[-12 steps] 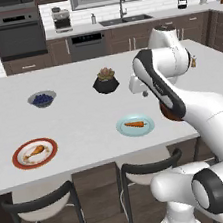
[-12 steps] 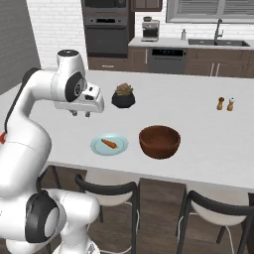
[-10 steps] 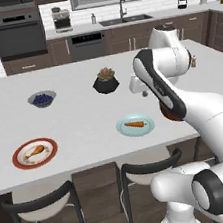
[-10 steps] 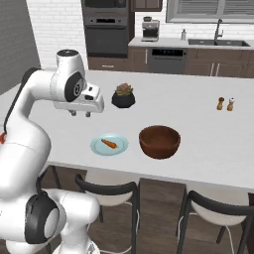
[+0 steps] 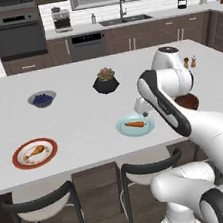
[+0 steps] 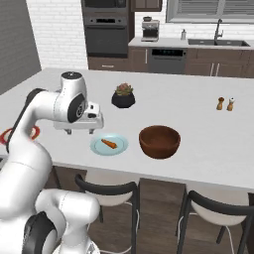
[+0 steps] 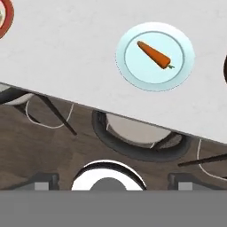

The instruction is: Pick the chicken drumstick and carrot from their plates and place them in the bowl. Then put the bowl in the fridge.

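The orange carrot (image 7: 154,54) lies on the pale blue plate (image 7: 133,75) near the counter's front edge; carrot (image 6: 108,144) and plate (image 6: 119,148) also show from the right base. The chicken drumstick (image 5: 34,151) rests on the red-rimmed plate (image 5: 19,163) at the front left. The reddish-brown bowl (image 6: 159,141) stands empty right of the blue plate, and the arm half hides the bowl (image 5: 189,103) from the left base. My gripper (image 6: 82,131) hangs open and empty above the counter, just left of the blue plate, fingertips (image 7: 44,181) wide apart. The fridge is out of view.
A black plant pot (image 5: 105,82) and a small grey bowl of blueberries (image 5: 42,99) stand further back. Salt and pepper shakers (image 6: 225,103) are at the far right. Dark stools (image 6: 106,187) stand under the counter's front edge (image 7: 66,99).
The hand has come down and towards the counter's front edge, closer to the blue plate. The jaws are still open. Nothing on the counter has moved.
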Motion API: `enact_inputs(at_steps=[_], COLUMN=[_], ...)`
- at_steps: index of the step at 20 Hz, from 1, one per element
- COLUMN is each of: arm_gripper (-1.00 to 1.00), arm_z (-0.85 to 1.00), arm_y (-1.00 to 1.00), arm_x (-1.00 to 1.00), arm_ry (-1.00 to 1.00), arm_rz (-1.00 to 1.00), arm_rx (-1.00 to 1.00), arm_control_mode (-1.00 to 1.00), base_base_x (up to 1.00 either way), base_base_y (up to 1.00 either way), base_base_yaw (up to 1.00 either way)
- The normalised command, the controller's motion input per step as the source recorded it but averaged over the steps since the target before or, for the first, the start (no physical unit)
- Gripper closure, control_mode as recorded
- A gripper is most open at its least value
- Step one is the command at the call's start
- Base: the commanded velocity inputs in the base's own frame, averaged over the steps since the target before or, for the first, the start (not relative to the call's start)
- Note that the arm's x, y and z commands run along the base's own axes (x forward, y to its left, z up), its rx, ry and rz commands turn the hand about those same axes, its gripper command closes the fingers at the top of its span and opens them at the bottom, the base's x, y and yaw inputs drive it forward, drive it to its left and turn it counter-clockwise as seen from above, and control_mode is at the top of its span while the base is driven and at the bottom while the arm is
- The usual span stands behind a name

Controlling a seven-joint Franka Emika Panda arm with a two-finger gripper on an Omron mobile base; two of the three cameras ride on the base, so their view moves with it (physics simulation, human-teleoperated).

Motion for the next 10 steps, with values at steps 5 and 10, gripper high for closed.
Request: enact_inputs(at_steps=[5,10], arm_gripper=[-1.0,-1.0], arm_z=[-0.65,-0.57], arm_y=[-0.08,-0.01], arm_x=[1.0,0.94], arm_ry=[0.29,0.23], arm_rz=[0.49,0.38], arm_rx=[0.0,-0.11], arm_control_mode=[-1.0,-1.0], base_base_x=[0.0,0.0], base_base_y=[0.0,0.0], base_base_yaw=[0.0,0.0])
